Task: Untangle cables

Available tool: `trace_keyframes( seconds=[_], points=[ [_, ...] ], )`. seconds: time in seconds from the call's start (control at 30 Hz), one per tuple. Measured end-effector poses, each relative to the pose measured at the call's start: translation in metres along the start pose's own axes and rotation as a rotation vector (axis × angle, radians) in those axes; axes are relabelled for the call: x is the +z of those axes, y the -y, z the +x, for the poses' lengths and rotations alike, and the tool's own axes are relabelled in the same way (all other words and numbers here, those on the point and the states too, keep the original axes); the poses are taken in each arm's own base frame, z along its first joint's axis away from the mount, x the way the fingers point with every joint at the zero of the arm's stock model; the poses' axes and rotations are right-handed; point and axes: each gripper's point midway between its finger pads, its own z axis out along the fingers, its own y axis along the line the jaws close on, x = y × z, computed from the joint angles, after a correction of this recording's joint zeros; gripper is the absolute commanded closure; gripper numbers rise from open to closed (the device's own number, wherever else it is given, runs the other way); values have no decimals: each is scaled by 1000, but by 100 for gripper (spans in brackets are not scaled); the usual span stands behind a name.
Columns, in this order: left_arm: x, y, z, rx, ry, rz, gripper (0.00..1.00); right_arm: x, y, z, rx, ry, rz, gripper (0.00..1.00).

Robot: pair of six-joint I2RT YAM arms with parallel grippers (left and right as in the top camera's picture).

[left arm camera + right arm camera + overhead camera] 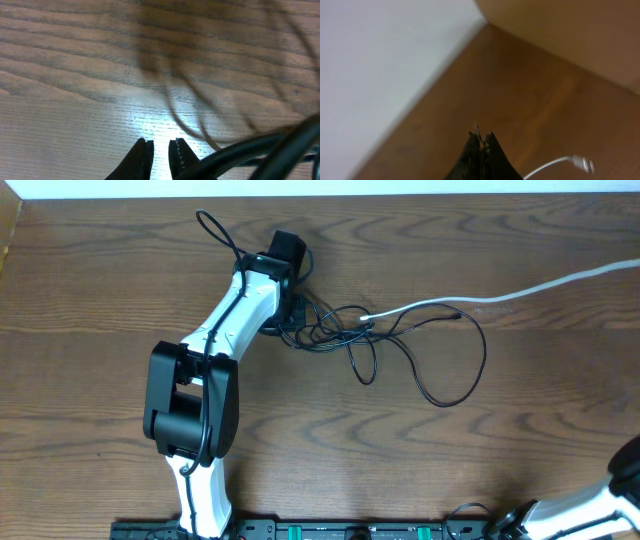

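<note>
Overhead: the left arm (235, 310) reaches across the table (100, 300) to the knot (320, 328), where the black cables (484, 350) loop over one another. The white cable (480, 302) runs from the knot to the right edge. Left wrist: left gripper (161, 152) over the wood, jaws nearly together, no cable seen in the slit; we cannot tell if one is pinched deeper in. Right wrist: right gripper (481, 140) closed on the white cable, a white plug (582, 163) near it. We judge one strand is being worked out of the knot. The next move needs a sure pinch on one black cable and a slow pull outward.
</note>
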Motion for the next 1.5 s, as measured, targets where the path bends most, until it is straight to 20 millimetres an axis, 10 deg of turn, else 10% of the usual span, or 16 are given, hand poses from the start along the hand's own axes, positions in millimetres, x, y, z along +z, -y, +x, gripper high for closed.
trace_keyframes(
  seconds=[0.1, 0.27, 0.37, 0.57, 0.73, 1.2, 1.5],
  points=[
    [0, 0, -1, 0, 3, 1, 83, 35, 27, 29, 1, -94, 83, 90],
    [0, 0, -1, 0, 3, 1, 83, 57, 49, 58, -4, -185, 152, 23],
    [0, 0, -1, 0, 4, 1, 83, 56, 44, 56, -34, -184, 123, 12],
    [0, 0, -1, 0, 4, 1, 83, 48, 6, 69, -92, -250, -56, 10],
    [0, 1, -2, -1, 8, 3, 83, 27, -61, 107, -229, -365, -257, 5],
    [0, 1, -3, -1, 11, 4, 83, -48, -256, 314, -867, -692, -717, 4],
    [0, 1, -3, -1, 10, 4, 83, -45, -279, 434, -1041, -890, -807, 10]
  ],
)
